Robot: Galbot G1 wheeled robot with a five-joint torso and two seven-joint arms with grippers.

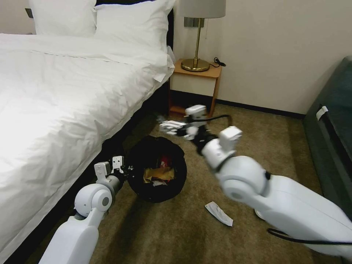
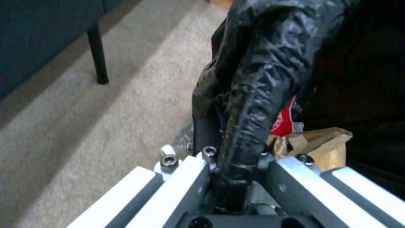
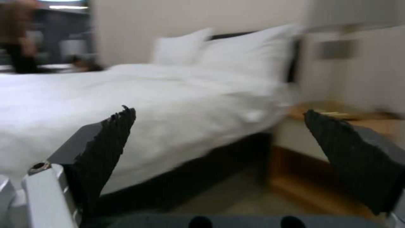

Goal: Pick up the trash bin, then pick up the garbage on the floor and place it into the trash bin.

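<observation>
Taking the trash bin (image 1: 157, 169) as the landmark: the white bed (image 1: 66, 95) lies to its left, its dark base close beside the bin, which the left gripper holds up above the brown carpet (image 1: 176, 227). The left gripper (image 1: 123, 172) meets the bin at its left rim, and the left wrist view shows its fingers (image 2: 185, 186) clamped on the crinkled black bag-covered rim (image 2: 257, 95). Inside the bin lie a brown paper bag (image 1: 158, 173) and a red wrapper (image 1: 165, 160). To the right of the bin and a little nearer the robot, a flat white slipper (image 1: 219, 213) lies on the carpet, well apart from it. Beyond the bin, toward the wooden nightstand (image 1: 196, 86), the right gripper (image 1: 169, 127) hangs in the air with its jaws spread wide and nothing between them.
</observation>
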